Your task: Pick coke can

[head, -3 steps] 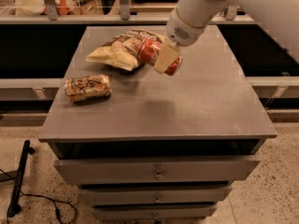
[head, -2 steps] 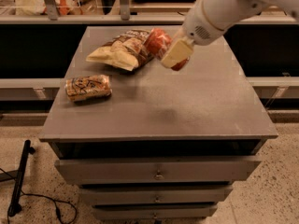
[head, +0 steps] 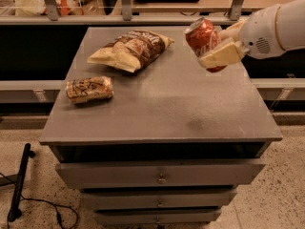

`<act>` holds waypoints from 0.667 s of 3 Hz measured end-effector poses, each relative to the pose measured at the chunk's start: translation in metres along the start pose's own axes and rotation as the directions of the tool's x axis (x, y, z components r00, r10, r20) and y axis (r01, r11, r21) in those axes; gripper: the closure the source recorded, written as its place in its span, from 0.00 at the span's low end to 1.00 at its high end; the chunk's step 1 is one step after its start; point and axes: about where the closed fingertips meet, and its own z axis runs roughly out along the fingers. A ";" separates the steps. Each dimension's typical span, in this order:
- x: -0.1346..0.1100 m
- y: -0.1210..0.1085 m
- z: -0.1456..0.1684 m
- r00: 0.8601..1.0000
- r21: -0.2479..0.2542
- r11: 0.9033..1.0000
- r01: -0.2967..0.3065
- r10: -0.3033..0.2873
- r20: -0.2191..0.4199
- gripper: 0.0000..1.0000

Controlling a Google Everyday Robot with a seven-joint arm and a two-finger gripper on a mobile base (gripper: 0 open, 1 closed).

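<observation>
The coke can (head: 203, 38) is red with white script and a silver top. It hangs tilted in the air above the right side of the grey table (head: 167, 109). My gripper (head: 217, 46) comes in from the right and is shut on the can. One cream finger (head: 220, 55) lies across the can's front; the other is behind the can. The white arm (head: 276, 27) stretches off the right edge.
A brown-and-cream chip bag (head: 131, 49) lies at the table's back left. A small orange can lies near the left edge. Drawers (head: 162, 178) sit below the tabletop. A counter with metal posts (head: 126, 4) runs behind. A black cable (head: 19, 185) lies on the floor at left.
My gripper has carried the coke can up and to the right, away from the chip bag. The can now hangs clear of the tabletop. The bag and orange can have not moved.
</observation>
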 end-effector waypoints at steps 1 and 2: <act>0.018 -0.012 -0.021 0.995 0.060 0.995 -0.076 0.072 0.073 1.00; 0.036 -0.019 -0.029 0.981 0.087 0.987 -0.138 0.124 0.147 1.00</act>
